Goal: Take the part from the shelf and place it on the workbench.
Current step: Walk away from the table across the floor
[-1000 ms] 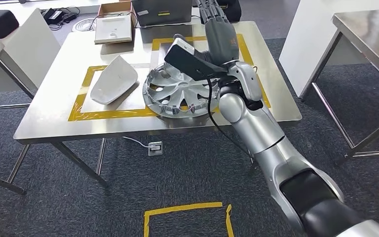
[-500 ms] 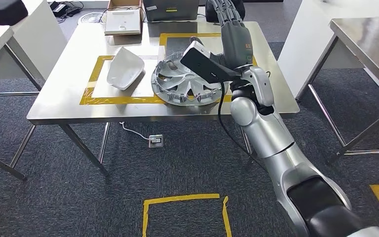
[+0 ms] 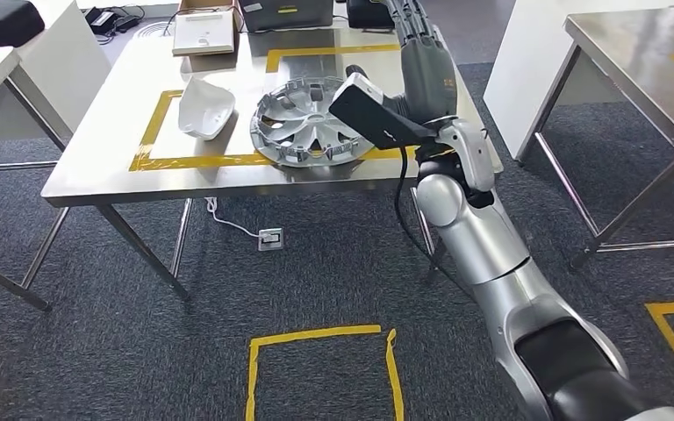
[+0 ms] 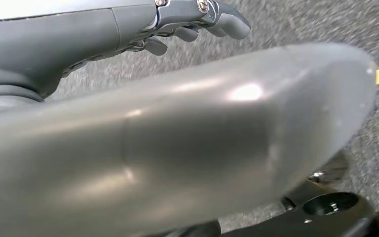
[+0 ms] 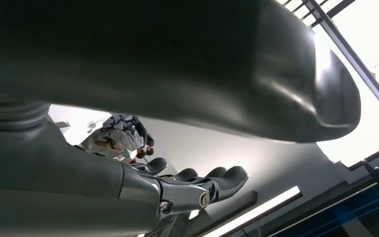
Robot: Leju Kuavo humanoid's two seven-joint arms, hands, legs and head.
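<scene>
Steel counter (image 3: 96,167) on thin legs, standing on dark carpet (image 3: 228,289); open carpet lies before its near edge, a second steel table (image 3: 632,53) stands well apart beyond its right edge, and a white panel (image 3: 527,61) fills part of the gap between them. Yellow tape (image 3: 202,161) marks a rectangle on the counter top, its near strip running close along the near edge. Yellow tape outline (image 3: 316,333) on the carpet, nearer the robot.

Right arm (image 3: 483,246), silver, reaching from the lower right up over the counter's right part. Right hand (image 3: 417,53), dark, stretched toward the far edge with fingers (image 5: 212,185) extended and apart, holding nothing.

Silver wheel cover (image 3: 311,123), the part, lying flat on the counter inside the tape, near the middle of the near edge, its rim just reaching the near strip; being round, it shows no long axis. Its right side lies under the wrist.

White curved shell (image 3: 204,107), left of the wheel cover and apart from it, inside the tape, long axis running from near edge to far edge.

Flat box (image 3: 202,31) at the far edge.

Left hand (image 4: 128,138), over carpet, fingers (image 4: 217,24) straight, holding nothing.
</scene>
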